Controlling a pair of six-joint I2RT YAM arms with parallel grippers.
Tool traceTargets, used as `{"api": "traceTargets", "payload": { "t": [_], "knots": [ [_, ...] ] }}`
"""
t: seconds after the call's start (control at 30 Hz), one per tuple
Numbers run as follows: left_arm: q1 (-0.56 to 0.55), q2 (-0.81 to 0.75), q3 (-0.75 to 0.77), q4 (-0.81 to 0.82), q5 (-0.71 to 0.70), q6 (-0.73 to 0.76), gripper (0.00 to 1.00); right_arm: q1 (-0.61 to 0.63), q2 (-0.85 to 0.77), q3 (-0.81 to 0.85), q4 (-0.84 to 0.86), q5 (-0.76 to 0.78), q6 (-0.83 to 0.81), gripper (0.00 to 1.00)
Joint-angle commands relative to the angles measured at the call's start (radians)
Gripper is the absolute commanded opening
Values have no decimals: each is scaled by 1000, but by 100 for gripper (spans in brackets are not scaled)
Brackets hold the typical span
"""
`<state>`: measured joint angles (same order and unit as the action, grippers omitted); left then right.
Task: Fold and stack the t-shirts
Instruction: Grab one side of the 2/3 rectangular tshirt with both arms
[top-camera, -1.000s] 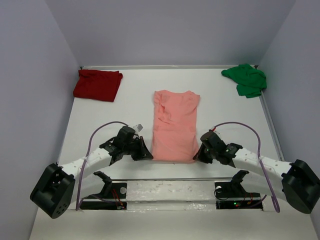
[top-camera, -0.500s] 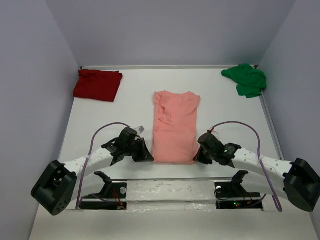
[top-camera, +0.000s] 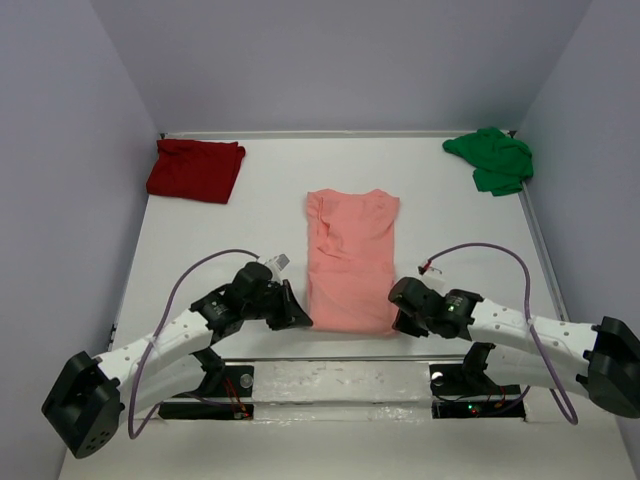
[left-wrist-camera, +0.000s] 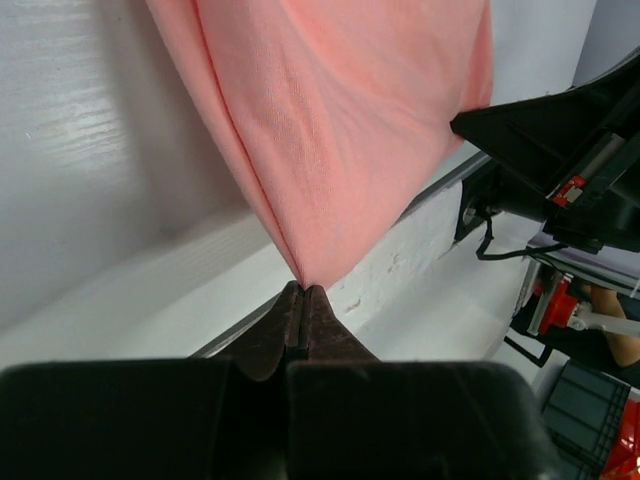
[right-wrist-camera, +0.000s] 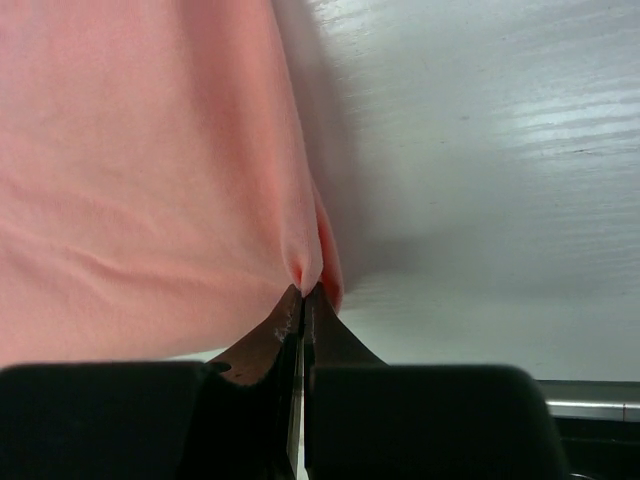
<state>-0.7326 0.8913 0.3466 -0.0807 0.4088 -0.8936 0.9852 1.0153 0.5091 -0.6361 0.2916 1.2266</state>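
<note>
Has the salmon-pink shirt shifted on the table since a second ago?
Yes. The salmon-pink shirt has slid toward the arms' bases: its hem now lies closer to the near edge of the table than before.

I read the salmon-pink t-shirt (top-camera: 350, 260) as soft matt fine-knit cloth, the table (top-camera: 250, 225) as smooth white with slight sheen, the left gripper (left-wrist-camera: 302, 293) and right gripper (right-wrist-camera: 302, 294) as matt black plastic.

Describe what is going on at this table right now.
The left gripper and right gripper are each shut on one near corner of the salmon-pink t-shirt, which lies as a long strip in the middle. The dark red t-shirt lies folded far left; the green t-shirt is crumpled far right. Nothing is stacked yet.
</note>
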Motion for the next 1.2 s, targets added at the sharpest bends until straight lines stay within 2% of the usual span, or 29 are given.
{"api": "traceTargets", "payload": {
  "t": [0.0, 0.77, 1.0, 1.17],
  "knots": [
    [-7, -66, -9, -59, -14, -34, 0, 21, -24, 39, -94, 93, 83, 0],
    [-10, 8, 51, -50, -13, 8, 0, 58, 0, 115, -189, 173, 100, 0],
    [-10, 20, 146, -131, -56, 50, 0, 58, 19, 210, -257, 238, 57, 0],
    [-8, 87, 293, -185, -97, 102, 0, 58, 86, 348, -344, 337, 18, 0]
  ]
}}
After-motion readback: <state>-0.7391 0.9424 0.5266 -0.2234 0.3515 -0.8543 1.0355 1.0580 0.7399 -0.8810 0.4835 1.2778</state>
